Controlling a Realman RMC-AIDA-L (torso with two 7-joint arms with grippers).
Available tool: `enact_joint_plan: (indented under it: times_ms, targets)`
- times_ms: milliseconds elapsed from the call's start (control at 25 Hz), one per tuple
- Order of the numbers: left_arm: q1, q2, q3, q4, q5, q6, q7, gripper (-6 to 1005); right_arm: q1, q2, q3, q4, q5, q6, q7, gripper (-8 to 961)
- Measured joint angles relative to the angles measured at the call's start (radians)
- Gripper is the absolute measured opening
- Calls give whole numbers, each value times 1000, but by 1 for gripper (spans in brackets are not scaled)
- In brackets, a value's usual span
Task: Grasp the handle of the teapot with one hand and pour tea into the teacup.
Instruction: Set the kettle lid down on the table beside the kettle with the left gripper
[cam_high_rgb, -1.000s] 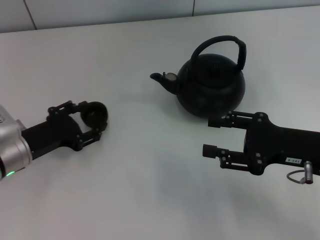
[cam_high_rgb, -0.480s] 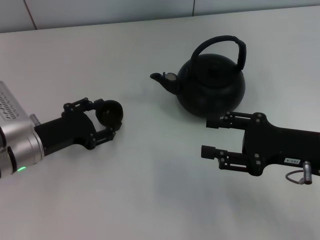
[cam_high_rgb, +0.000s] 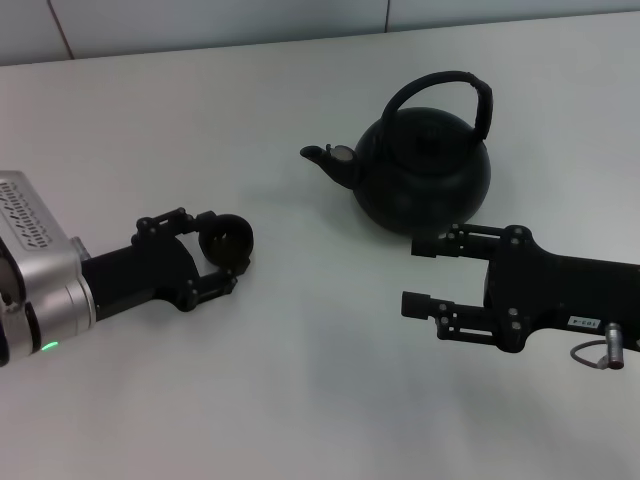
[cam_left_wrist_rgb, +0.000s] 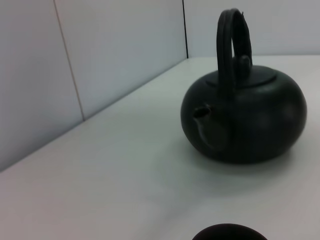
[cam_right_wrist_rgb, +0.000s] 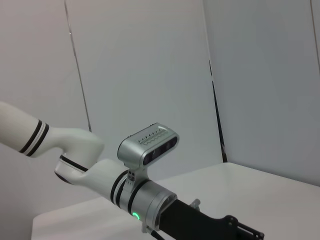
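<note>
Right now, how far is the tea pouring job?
Done: the left gripper is shut on the teacup, left of the teapot and apart from it. In hand: positioning the cup. Left: the right gripper is open in front of the pot; the handle is not yet grasped, nothing poured.

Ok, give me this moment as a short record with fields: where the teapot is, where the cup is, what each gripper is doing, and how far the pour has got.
teapot: upright on the white table, spout toward the robot's left
handle: arched over the lid, nothing gripping it
teacup: upright between the left gripper's fingers, apart from the teapot, on the spout side
left gripper: shut on the teacup, low over the table
right gripper: open, in front of the teapot, holding nothing
pour: not started
</note>
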Motion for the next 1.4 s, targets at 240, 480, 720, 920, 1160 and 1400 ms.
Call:
enact_joint_plan:
  times_ms: [240, 480, 720, 920, 1160, 1400]
  targets:
    - [0, 0, 42, -4, 0, -24, -2, 695, 0, 0, -1, 0, -2, 0, 0, 590]
    - [-9, 0, 53, -17, -1, -28, -8, 695, 1, -2, 0, 0, -5, 0, 0, 588]
    - [-13, 0, 55, -17, 2, -28, -52, 694, 1, -3, 0, 0, -7, 0, 0, 585]
    - [-13, 0, 56, -17, 3, -26, -56, 694, 0, -3, 0, 0, -8, 0, 0, 582]
    - [-14, 0, 66, -16, 3, -28, -53, 694, 0, -3, 0, 0, -8, 0, 0, 580]
    - [-14, 0, 72, -16, 0, -25, -57, 695, 0, -3, 0, 0, -9, 0, 0, 577]
